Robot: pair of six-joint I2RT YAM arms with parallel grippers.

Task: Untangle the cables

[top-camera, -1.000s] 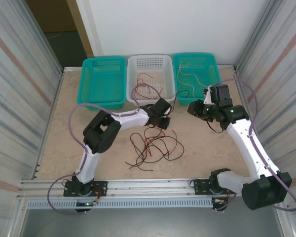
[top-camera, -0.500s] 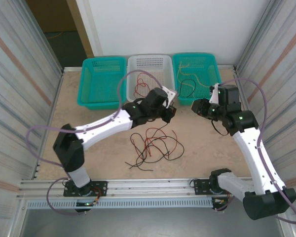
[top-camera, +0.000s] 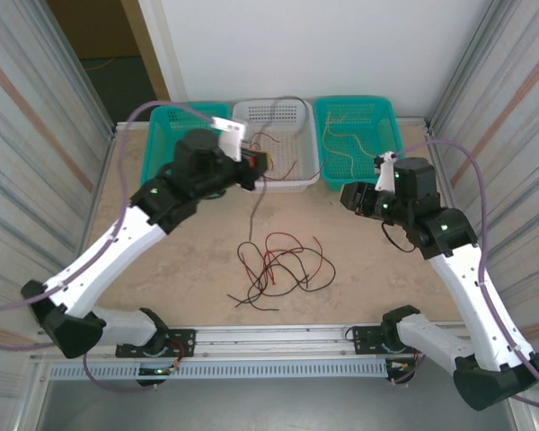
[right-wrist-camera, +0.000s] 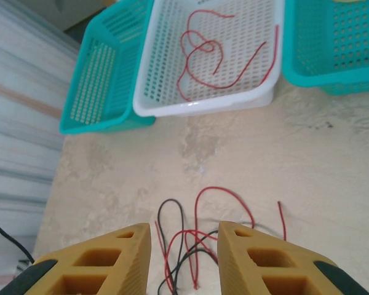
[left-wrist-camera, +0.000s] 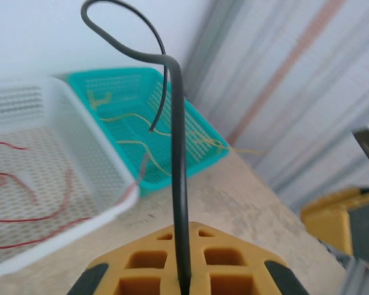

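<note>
The left gripper is clamped tight on a black cable. It is raised at about 11 o'clock of the table, by the near rim of the white basket, and the cable hangs down toward the table. The right gripper, at 2 o'clock, stands partly open with nothing between its fingers. A tangle of red and black cables lies just toward 6 o'clock from the table's middle. Red cables lie in the white basket, and yellow cables lie in the green basket at 1 o'clock.
</note>
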